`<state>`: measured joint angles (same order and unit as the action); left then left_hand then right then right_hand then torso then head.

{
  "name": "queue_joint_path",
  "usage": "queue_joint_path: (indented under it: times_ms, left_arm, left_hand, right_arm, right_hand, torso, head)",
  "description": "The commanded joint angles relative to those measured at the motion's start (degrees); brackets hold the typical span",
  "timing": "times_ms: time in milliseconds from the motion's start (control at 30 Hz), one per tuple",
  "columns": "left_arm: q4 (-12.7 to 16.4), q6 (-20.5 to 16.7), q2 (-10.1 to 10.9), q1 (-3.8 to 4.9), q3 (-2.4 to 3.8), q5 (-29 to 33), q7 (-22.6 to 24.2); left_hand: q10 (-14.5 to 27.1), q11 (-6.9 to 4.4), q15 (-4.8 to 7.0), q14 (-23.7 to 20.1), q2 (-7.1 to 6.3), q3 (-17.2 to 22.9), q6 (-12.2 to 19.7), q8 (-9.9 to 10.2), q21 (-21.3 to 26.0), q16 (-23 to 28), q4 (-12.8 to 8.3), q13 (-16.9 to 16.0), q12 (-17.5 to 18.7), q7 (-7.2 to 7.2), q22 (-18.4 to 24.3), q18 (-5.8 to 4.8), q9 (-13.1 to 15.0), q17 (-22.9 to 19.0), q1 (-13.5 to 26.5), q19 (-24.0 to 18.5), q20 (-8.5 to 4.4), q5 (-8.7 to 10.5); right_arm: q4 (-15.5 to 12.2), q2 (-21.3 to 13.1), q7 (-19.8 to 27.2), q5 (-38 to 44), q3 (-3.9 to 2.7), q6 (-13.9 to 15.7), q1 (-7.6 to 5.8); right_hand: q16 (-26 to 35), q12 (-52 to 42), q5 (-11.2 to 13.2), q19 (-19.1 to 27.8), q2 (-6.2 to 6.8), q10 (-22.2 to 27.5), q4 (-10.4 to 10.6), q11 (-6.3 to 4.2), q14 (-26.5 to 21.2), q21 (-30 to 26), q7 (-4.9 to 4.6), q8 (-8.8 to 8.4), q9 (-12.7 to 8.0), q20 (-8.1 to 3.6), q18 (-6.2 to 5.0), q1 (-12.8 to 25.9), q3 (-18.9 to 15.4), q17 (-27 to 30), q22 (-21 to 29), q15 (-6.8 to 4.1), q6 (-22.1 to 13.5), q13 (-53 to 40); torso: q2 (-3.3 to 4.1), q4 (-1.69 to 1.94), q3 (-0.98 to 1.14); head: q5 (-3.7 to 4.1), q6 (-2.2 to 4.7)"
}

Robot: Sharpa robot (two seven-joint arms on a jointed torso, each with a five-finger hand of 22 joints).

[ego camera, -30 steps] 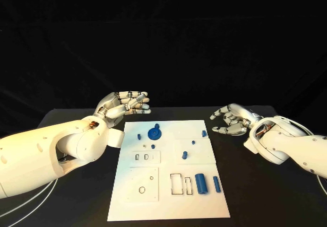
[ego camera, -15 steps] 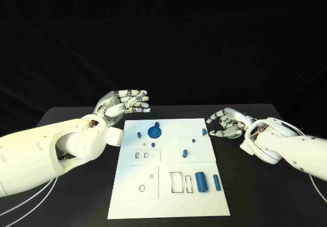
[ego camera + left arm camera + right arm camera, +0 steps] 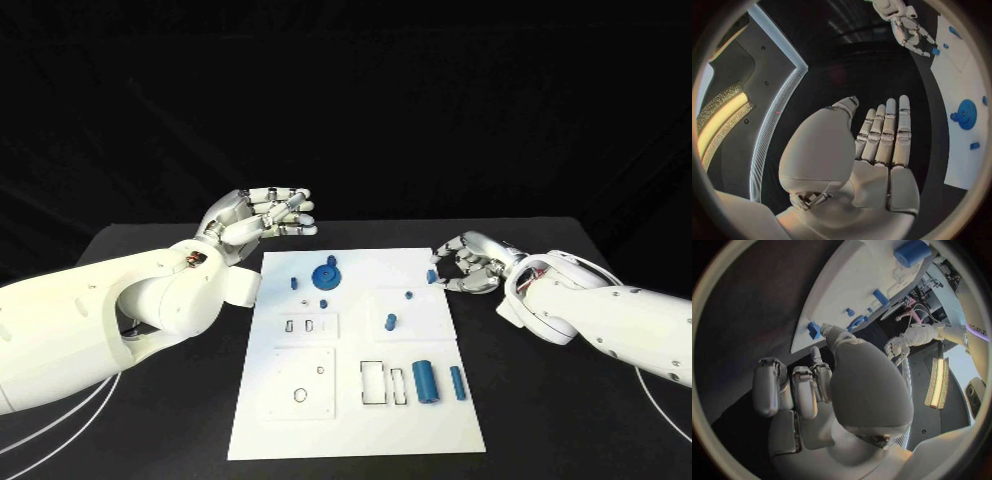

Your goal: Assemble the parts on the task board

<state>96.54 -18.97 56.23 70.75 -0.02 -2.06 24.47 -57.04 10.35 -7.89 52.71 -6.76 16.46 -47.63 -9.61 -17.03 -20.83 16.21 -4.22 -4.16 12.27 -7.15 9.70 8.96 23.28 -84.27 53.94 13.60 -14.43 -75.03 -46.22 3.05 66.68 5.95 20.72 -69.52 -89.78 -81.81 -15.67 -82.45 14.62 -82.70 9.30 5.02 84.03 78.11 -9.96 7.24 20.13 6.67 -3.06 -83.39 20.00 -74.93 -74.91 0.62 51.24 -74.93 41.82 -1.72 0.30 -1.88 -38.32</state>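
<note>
Right hand (image 3: 472,264) with curled, empty fingers at the task board (image 3: 355,420) far right edge; left hand (image 3: 260,220) open, off its far left corner.

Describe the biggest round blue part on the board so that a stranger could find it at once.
Start at the white task board in the middle of the black table, then look at its far end, on the side of the left hand. There lies the round blue disc; its neighbours are far smaller blue pieces.

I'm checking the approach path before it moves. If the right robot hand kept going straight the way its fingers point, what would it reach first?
Probably the small blue part at the task board's right edge: the right robot hand reaches toward it from the right. Height above the board is unclear, so it might pass over.
</note>
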Motion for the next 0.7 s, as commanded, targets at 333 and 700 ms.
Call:
queue_joint_path:
  times_ms: [333,700]
  left_arm:
    - [0.1,1.1,0.0,0.00,0.03,0.1,0.4]
    - [0.1,1.1,0.0,0.01,0.03,0.1,0.4]
  left_hand:
    - [0.0,0.21,0.02,-0.3,-0.25,0.3,-0.3,0.2,-0.4,-0.3,-0.1,0.1,0.3,1.09,-0.1,0.64,0.0,0.0,-0.3,-0.5,0.04,0.22]
    - [0.0,0.21,0.02,-0.3,-0.25,0.3,-0.3,0.2,-0.4,-0.3,-0.1,0.1,0.3,1.09,-0.1,0.64,0.0,0.0,-0.3,-0.5,0.04,0.22]
  right_arm:
    - [2.1,1.9,-0.8,0.5,0.06,-0.8,0.83]
    - [2.7,2.3,-1.0,0.4,0.06,-1.4,0.91]
  right_hand:
    - [-0.2,-0.6,-0.4,-0.2,-1.50,-0.4,0.5,0.04,6.0,0.5,-0.06,0.16,0.1,0.21,0.00,0.3,0.9,-15.1,-5.6,0.29,1.0,-6.8]
    - [-0.2,-1.1,-0.4,-0.4,-2.46,-0.9,0.9,-0.31,6.0,0.7,0.36,0.96,0.4,0.02,0.06,1.0,2.4,-15.1,-5.9,0.02,3.0,-7.3]
  torso:
    - [0.00,-0.04,0.05]
    - [-0.04,-0.10,0.08]
  head:
    - [-0.11,-0.12]
    - [-0.17,-0.25]
